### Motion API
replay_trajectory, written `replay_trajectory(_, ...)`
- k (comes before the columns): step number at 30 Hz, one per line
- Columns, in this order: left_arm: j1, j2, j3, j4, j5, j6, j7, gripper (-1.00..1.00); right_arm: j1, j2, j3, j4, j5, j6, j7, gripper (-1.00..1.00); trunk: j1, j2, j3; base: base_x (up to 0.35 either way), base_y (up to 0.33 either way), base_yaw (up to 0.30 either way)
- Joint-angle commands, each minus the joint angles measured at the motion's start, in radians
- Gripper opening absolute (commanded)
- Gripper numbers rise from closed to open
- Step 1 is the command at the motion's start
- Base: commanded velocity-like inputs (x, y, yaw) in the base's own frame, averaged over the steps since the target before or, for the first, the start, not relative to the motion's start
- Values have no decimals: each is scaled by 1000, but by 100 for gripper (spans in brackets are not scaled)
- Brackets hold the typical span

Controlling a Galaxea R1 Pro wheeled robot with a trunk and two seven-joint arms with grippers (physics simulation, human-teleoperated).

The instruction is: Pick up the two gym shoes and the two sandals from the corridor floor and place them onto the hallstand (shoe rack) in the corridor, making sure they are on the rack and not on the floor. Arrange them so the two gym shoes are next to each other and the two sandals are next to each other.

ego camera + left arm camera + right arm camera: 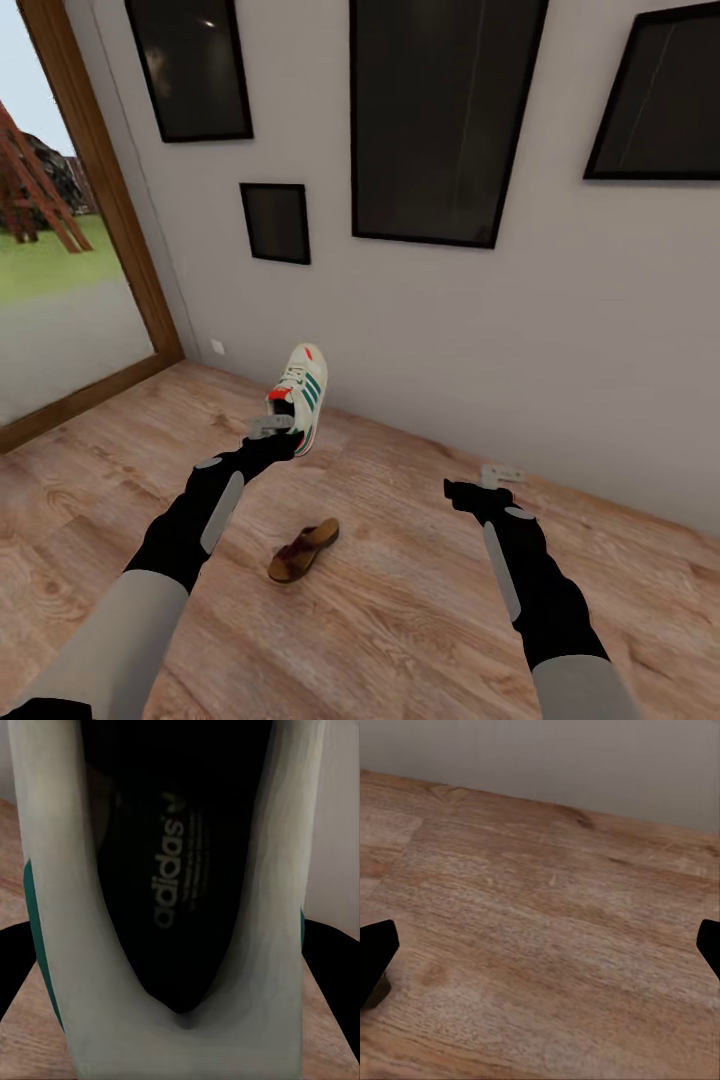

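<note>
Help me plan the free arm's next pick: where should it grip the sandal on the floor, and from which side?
Probably from above, the right gripper closing across the sandal's narrow width near the strap. It lies flat on the floor, sole down, low and open-topped.

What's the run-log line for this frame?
left gripper: shut on gym shoe, lifted off floor | right gripper: open, empty, over floor | sandal: on floor | hallstand: not reached

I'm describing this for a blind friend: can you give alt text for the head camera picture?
The left gripper holds a sneaker above the floor, near a wall with black-framed pictures. One sandal lies on the floor between the arms; the right gripper is empty.
</note>
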Motion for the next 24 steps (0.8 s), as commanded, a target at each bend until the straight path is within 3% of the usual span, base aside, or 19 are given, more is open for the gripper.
replay_trajectory(1, -1, 0, -1, -1, 5, 5, 1, -100, 0, 1, -1, -2, 0, 5, -2, 100, 0, 0, -1, 0, 0, 297)
replay_trajectory(16, -1, -12, -1, 1, 5, 3, 1, -100, 0, 1, -1, -2, 0, 4, -2, 100, 11, -21, -10, 3, -5, 297)
replay_trajectory(24, -1, -16, -1, 2, 6, 3, 1, -100, 0, 1, -1, -2, 0, 3, -2, 100, 11, -21, -10, 54, -231, 297)
